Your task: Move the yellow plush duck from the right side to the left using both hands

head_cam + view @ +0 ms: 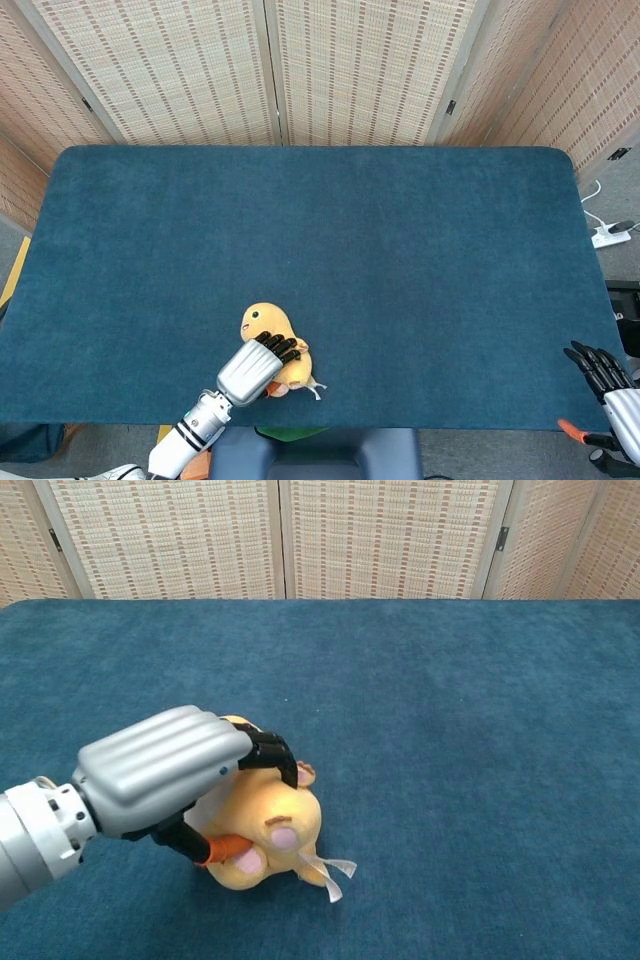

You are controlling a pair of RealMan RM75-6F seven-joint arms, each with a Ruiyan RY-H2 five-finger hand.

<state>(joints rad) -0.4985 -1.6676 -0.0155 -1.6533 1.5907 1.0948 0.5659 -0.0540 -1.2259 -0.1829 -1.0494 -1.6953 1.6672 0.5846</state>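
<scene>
**Left robot hand grips the duck**

The left robot hand (175, 770) wraps its dark fingers (268, 750) over the yellow plush duck (275, 830), lying near the bench's (400, 260) front edge. The right robot hand (605, 375), fingers apart and empty, sits far right of the duck.

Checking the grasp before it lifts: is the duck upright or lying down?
Lying down: duck shows its feet toward the camera, left hand gripping it.
</scene>
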